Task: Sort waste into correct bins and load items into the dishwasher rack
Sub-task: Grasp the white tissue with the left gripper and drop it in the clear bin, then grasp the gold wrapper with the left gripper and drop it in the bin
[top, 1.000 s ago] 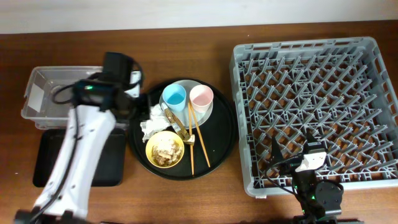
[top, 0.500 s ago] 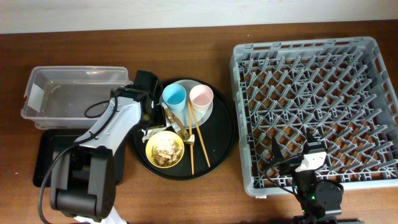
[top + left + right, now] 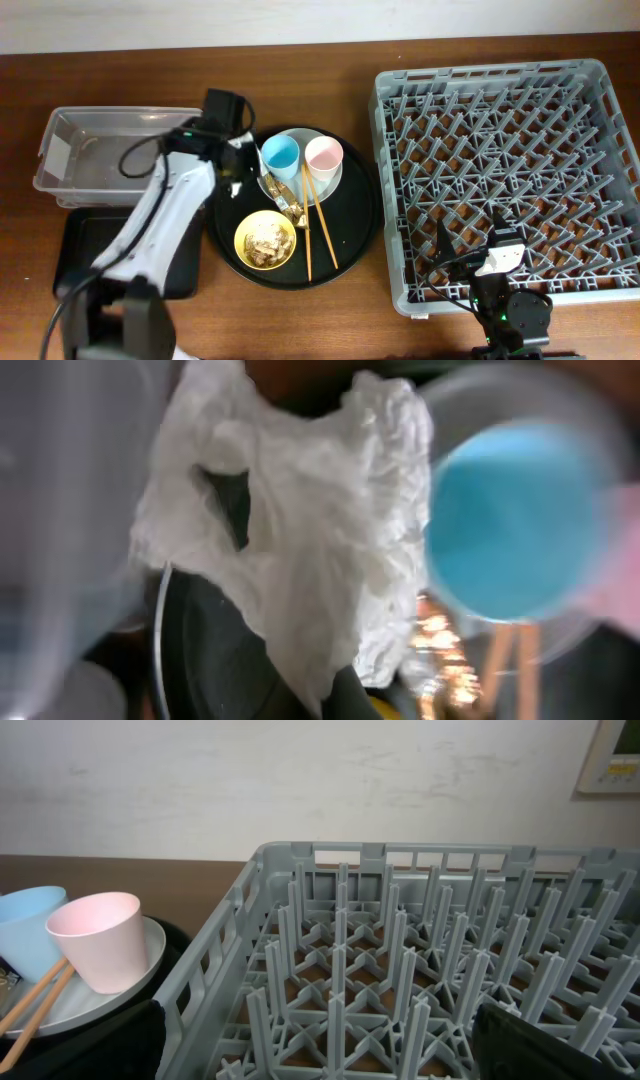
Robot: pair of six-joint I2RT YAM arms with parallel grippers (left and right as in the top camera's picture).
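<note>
Pinches the crumpled white napkin (image 3: pixel 300 550) in the left gripper (image 3: pixel 237 165) — jaws mostly hidden behind the paper in the wrist view, but closed on it. Hangs the napkin at the left rim of the round black tray (image 3: pixel 360 215), just beside the light blue cup (image 3: pixel 280 153). Just right of that cup, the pale pink cup (image 3: pixel 323 155), both upright on the grey-green plate (image 3: pixel 300 134). Across plate and tray, the wooden chopsticks (image 3: pixel 318 215); beside them, the small brown wrapper (image 3: pixel 288 203); nearer the front, the yellow bowl (image 3: pixel 243 235) with beige scraps (image 3: pixel 267 238) inside. Left of the round tray, the clear tub (image 3: pixel 60 150), and in front of it the shallow black tray (image 3: pixel 75 262). Holds the right gripper (image 3: pixel 315 1020) spread wide over the near edge of the grey dishwasher rack (image 3: pixel 400 920) — well apart from the cups and bowl.
</note>
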